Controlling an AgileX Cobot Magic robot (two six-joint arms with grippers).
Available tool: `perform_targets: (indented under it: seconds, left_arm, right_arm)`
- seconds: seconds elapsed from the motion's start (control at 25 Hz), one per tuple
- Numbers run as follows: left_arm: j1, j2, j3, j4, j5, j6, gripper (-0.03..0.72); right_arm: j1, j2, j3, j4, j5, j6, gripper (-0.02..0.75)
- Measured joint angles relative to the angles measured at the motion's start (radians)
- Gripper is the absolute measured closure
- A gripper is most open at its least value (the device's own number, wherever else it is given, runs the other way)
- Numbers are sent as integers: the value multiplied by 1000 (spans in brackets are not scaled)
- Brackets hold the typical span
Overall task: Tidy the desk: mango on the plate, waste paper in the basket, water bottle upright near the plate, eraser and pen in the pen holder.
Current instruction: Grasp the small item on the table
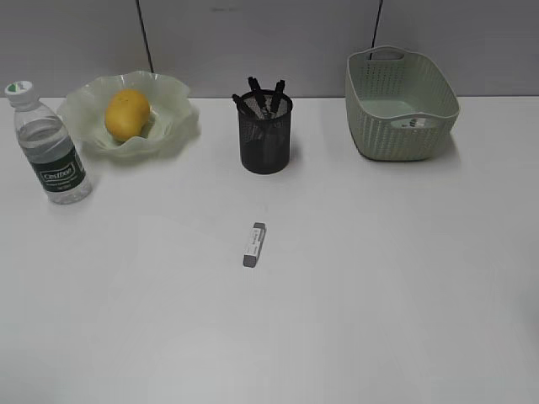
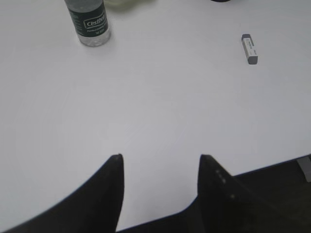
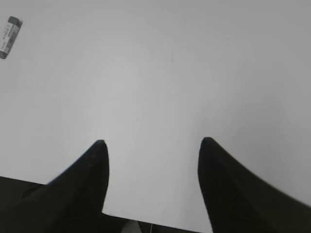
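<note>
We are finding most of the tidying already in place: the mango is sitting in the plate at the upper left of the frame, the water bottle is standing upright just beside it, pens are poking out of the pen holder at upper centre, and something small and pale, likely the waste paper, is lying inside the basket at upper right. The eraser is lying flat on the bench at centre, well apart from the holder. The left pincer is hanging with its jaws apart and empty near the bench's front edge; the right pincer is doing likewise. We are judging the risks ahead: the flat, slim eraser could skid or tip out of a poorly centred pinch, and the crowded pens could block it at the holder's mouth.
</note>
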Motion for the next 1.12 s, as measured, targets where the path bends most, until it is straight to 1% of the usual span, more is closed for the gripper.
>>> perform_targets:
  seconds: [0.12, 0.32, 0.6, 0.84, 1.12]
  left_arm:
    - [0, 0, 0, 0, 0, 0, 307]
    - [0, 0, 0, 0, 0, 0, 307]
    - [0, 0, 0, 0, 0, 0, 307]
    - [0, 0, 0, 0, 0, 0, 308]
    - [0, 15, 0, 0, 0, 0, 308]
  right_arm:
    - [0, -164, 88, -2, -28, 9, 272]
    - [0, -397, 212, -36, -33, 29, 272]
    - [0, -652, 284, -42, 2, 35, 272]
    - [0, -734, 290, -55, 67, 34, 272]
    - [0, -736, 317, -63, 68, 32, 272]
